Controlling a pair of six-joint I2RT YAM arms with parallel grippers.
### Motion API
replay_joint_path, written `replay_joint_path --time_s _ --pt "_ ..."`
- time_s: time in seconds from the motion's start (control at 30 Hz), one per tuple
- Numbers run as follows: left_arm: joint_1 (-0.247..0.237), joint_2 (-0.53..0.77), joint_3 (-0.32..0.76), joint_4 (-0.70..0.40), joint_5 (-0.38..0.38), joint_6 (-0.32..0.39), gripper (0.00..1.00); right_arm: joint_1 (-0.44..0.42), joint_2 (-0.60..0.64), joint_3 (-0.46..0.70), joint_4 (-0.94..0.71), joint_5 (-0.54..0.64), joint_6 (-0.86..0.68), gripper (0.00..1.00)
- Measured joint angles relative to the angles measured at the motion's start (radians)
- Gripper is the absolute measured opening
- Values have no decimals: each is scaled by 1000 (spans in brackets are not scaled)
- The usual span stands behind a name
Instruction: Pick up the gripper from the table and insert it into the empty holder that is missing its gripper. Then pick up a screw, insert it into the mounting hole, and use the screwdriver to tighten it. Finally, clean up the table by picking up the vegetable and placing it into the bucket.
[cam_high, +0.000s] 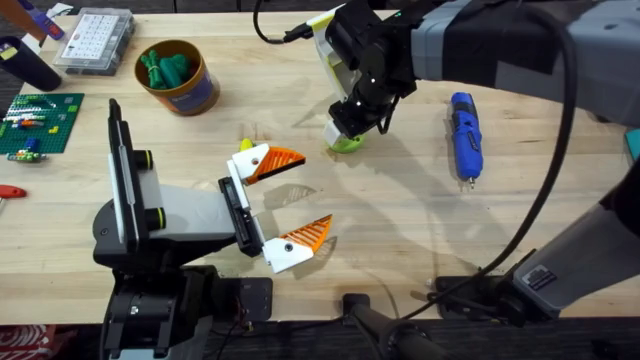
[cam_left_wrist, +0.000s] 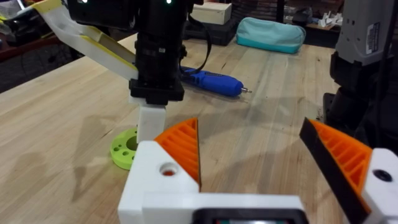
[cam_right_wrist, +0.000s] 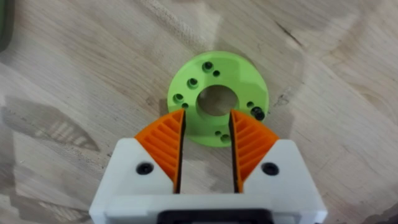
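Counter: pale wood, grain running across my reach.

On my counter (cam_high: 400, 215): screwdriver (cam_high: 465, 133) lying flat at the right; lime-green ring (cam_right_wrist: 217, 98) flat near the middle; bucket (cam_high: 180, 80) upright at far left, vegetable (cam_high: 163, 68) inside; clear compartment box (cam_high: 95, 40) behind it; green baseplate (cam_high: 40, 123) at the left edge.

Desk (cam_high: 400, 210) is pale wood w/ visible grain, a few dark knots & scuffs, soft satin sheen. Lime-green ring (cam_right_wrist: 217, 96) looks like matt printed plastic, and both grippers, left gripper (cam_high: 285, 205) & right gripper (cam_right_wrist: 205, 149), have smooth white plastic bodies w/ orange ribbed pads (cam_right_wrist: 165, 146). Screwdriver (cam_high: 465, 135) is glossy blue plastic w/ a short metal bit; bucket (cam_high: 180, 80) has a smooth orange-brown wall, and the vegetable (cam_high: 165, 68) inside looks like lumpy green plastic.
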Motion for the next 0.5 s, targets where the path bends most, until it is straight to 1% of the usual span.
replay_joint_path --time_s 0.3,0.4,0.5 --pt "0 0 0 0 0 0 987 0 0 4 -13 -1 0 411" --pt "0 0 0 0 0 0 986 0 0 26 -41 -1 -3 411" --pt "0 0 0 0 0 0 986 0 0 73 -99 0 -15 411"
